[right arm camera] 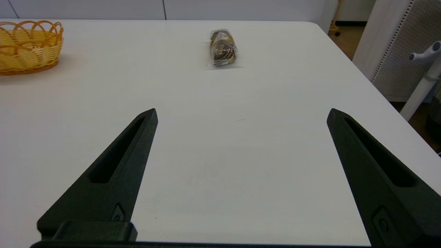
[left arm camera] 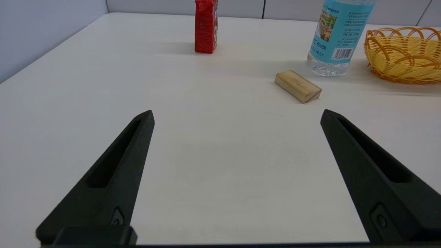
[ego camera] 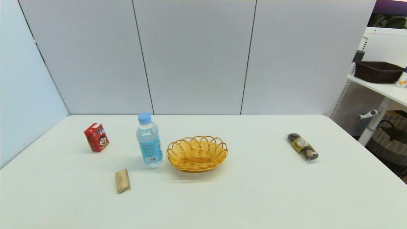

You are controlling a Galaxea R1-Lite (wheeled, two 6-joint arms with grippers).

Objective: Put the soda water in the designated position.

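Clear plastic with a light blue cap, the soda water [ego camera: 149, 141] is standing upright on the white table [ego camera: 241, 190], just to the left of the yellow wicker basket [ego camera: 197, 153] and apart from it. Its blue label is showing a white barcode patch near the base. In the left wrist view the bottle's cap and shoulders are being cut off by the picture's edge, so only the label and base are showing. A small wooden block [ego camera: 122, 181] is lying near the bottle's foot, and a red carton [ego camera: 96, 137] is standing farther left; its top is also being cropped in the left wrist view. A wrapped dark snack pack [ego camera: 302, 146] is lying well apart on the right side, its print too small to read. Neither arm is appearing in the head view. The left gripper [left arm camera: 237, 115] is hovering low over bare table with its fingers spread wide and holding nothing. The right gripper [right arm camera: 243, 113] is likewise gaping wide and gripping nothing.
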